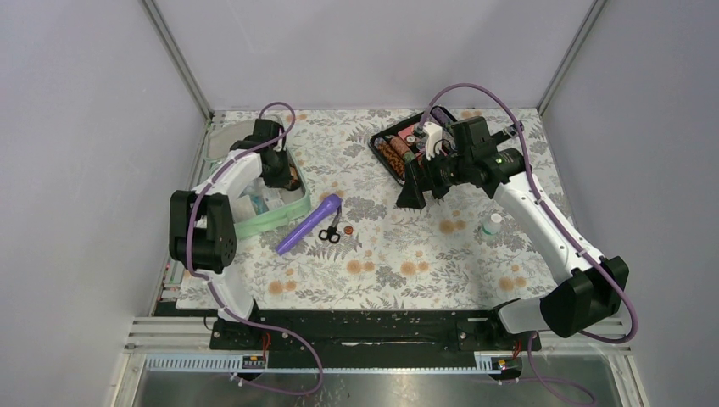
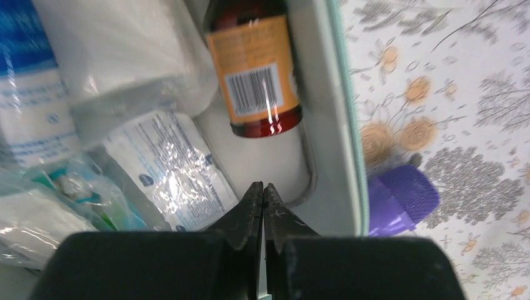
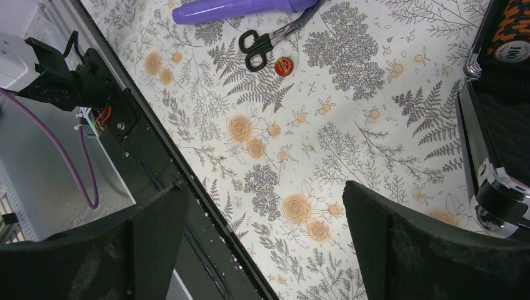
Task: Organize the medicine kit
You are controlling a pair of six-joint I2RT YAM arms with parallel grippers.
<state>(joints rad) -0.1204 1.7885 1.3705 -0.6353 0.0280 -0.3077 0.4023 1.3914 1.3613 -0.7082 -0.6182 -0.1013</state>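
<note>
The medicine kit (image 1: 273, 221), a pale mint-green box, lies open at the left of the table, packed with wrapped supplies. My left gripper (image 1: 285, 175) hangs inside it, over its right end. In the left wrist view the left gripper (image 2: 263, 186) is shut with nothing between its fingers, just above the kit's bare floor. Ahead of it lies a brown bottle (image 2: 256, 75) with an orange label, against the kit's wall (image 2: 337, 125). Crinkly white packets (image 2: 169, 169) fill the left side. My right gripper (image 1: 413, 199) stands open and empty above the cloth (image 3: 264, 186).
A purple torch (image 1: 309, 224), black scissors (image 1: 331, 231) and a small red disc (image 1: 349, 230) lie mid-table. A black case (image 1: 397, 151) of rolls sits at the back beside the right gripper. A white bottle with some green on its side stands at the right.
</note>
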